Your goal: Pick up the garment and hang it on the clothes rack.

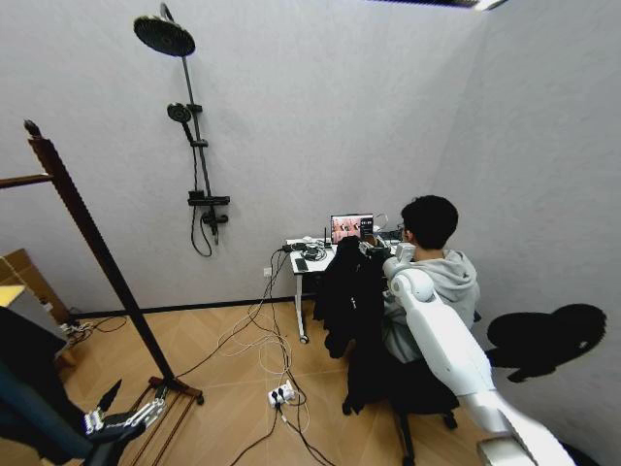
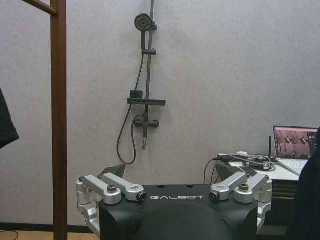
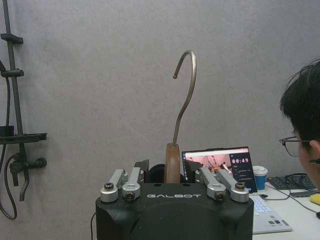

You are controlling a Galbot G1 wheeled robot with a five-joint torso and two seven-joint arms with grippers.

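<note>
Right gripper is closing on a wooden hanger, metal hook sticking up, laptop behind.

"GALBOT" stands on both claw housings; the laptop screen shows "00:49".

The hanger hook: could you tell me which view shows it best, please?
The right wrist view: the metal hook rises from its wooden neck between the right gripper's fingers, clear against the wall. In the head view the hook is only a small, thin curve.
</note>
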